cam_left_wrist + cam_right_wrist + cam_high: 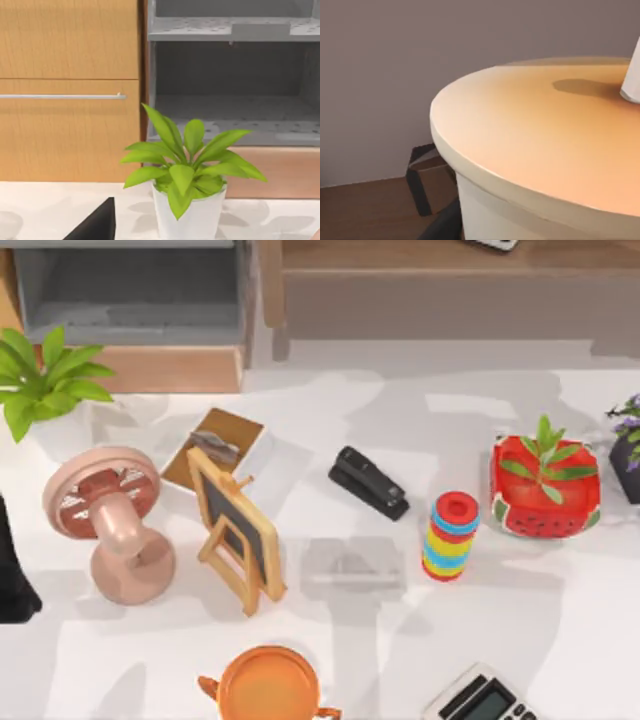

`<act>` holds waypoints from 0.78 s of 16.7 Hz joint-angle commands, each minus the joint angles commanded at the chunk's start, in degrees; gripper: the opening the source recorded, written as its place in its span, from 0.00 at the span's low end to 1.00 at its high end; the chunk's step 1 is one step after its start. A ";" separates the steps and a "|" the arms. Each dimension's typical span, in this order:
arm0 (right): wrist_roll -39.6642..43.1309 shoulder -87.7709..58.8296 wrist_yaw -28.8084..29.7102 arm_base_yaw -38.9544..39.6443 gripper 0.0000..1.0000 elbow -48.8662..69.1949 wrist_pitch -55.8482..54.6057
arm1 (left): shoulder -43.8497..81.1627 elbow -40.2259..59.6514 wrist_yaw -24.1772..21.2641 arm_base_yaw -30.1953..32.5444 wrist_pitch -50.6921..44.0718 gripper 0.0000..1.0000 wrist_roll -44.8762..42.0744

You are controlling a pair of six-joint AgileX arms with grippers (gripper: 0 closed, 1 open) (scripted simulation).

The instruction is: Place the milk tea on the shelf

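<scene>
The milk tea (535,150) is a pale cup with a flat cream lid and a white straw (632,80), seen very close in the right wrist view. It stands over a brown wooden surface (365,210) in front of a plain grey wall. My right gripper (445,220) is around the cup's lower body, and one dark finger (420,185) shows beside the cup wall. The wooden shelf (450,280) runs along the back right of the top view. My left gripper (95,225) is parked at the table's left edge (12,570).
On the table are a potted plant (45,375), pink fan (105,510), small chalkboard easel (235,530), black stapler (368,482), stacked coloured rings (452,535), watermelon planter (545,485), orange bowl (268,685) and calculator (480,700). A grey open cabinet (130,290) stands back left.
</scene>
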State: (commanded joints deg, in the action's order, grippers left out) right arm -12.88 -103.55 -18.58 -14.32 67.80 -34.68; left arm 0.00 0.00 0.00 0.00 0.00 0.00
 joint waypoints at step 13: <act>12.39 -10.30 6.70 0.57 0.00 12.12 0.46 | 0.00 0.00 0.00 0.00 0.00 1.00 0.00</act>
State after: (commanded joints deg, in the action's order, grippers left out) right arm -0.49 -113.85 -11.88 -13.76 79.91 -34.22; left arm 0.00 0.00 0.00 0.00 0.00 0.00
